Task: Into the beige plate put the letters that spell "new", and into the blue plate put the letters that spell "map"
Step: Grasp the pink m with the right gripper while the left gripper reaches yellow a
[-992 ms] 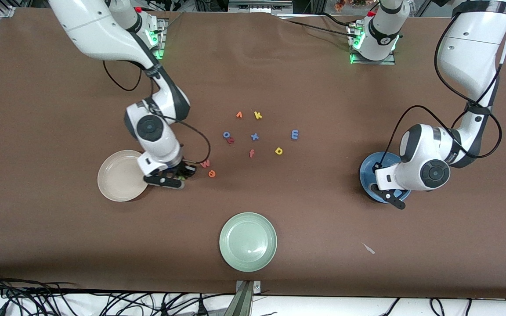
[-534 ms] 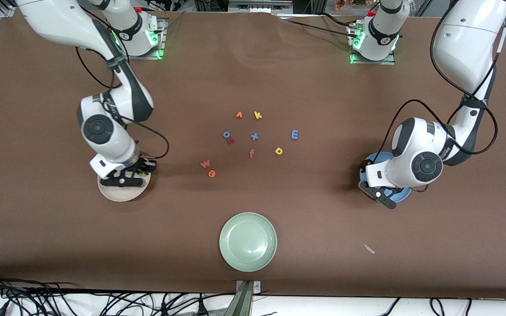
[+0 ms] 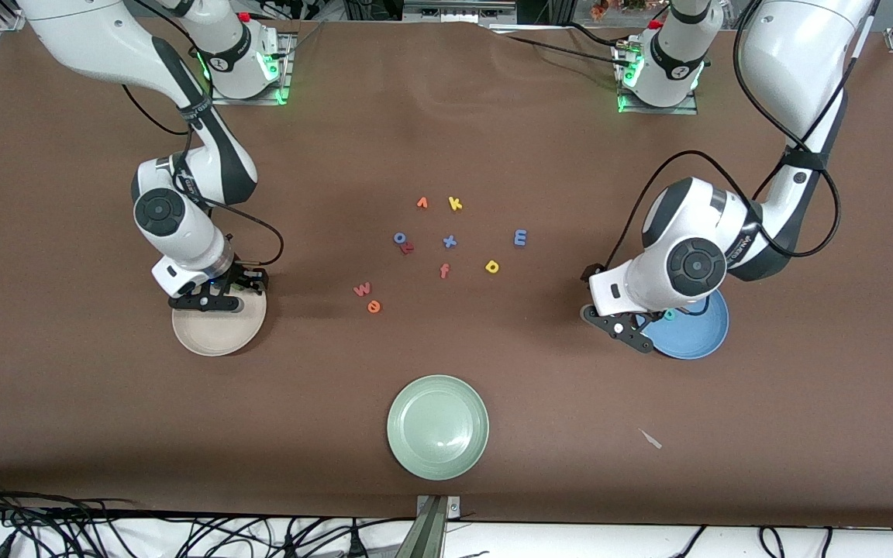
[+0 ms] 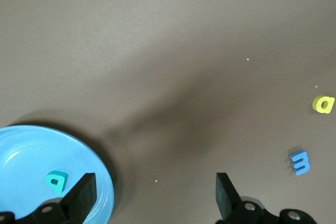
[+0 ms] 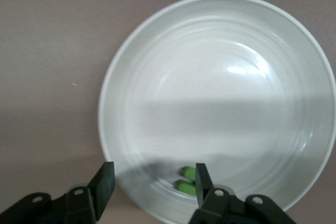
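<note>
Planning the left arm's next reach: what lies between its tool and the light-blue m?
Only bare brown tabletop between the left tool and the light-blue m, as the left wrist view shows.

Teal p (image 4: 55, 181) in blue plate (image 4: 31, 145) — green n (image 5: 186, 179) in beige plate (image 5: 157, 66).

We find the p (image 4: 55, 181) lying in the blue plate (image 3: 698, 333). The n (image 5: 186, 179) lies in the beige plate (image 3: 218, 333), while the w (image 3: 363, 289) sits just beside the e (image 3: 374, 307).
</note>
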You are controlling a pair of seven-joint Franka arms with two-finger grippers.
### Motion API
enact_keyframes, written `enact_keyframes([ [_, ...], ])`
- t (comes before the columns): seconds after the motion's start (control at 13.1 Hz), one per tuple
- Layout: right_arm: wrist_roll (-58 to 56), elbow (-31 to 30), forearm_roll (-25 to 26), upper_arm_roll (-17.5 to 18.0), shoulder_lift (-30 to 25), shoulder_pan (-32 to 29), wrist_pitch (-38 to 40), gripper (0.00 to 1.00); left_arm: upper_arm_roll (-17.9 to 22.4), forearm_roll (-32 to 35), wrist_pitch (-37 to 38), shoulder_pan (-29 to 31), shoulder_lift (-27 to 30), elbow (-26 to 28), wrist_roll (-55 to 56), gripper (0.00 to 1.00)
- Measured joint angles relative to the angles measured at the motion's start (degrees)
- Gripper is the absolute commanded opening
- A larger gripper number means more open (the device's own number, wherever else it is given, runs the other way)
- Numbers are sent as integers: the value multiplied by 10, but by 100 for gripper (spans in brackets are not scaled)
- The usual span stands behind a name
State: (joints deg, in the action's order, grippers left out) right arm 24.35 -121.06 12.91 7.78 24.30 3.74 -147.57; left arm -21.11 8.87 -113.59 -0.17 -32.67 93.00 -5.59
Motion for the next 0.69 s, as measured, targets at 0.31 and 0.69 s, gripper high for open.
enact_keyframes([
  [0.31, 164, 33, 0, 54, 2, 32, 21, 74, -1, 0, -1, -26, 0, -17, 50, 100],
  [0.69, 319, 82, 0, 58, 60, 115, 23, 74, -4, 0, 0, -59, 9, -53, 84, 100],
])
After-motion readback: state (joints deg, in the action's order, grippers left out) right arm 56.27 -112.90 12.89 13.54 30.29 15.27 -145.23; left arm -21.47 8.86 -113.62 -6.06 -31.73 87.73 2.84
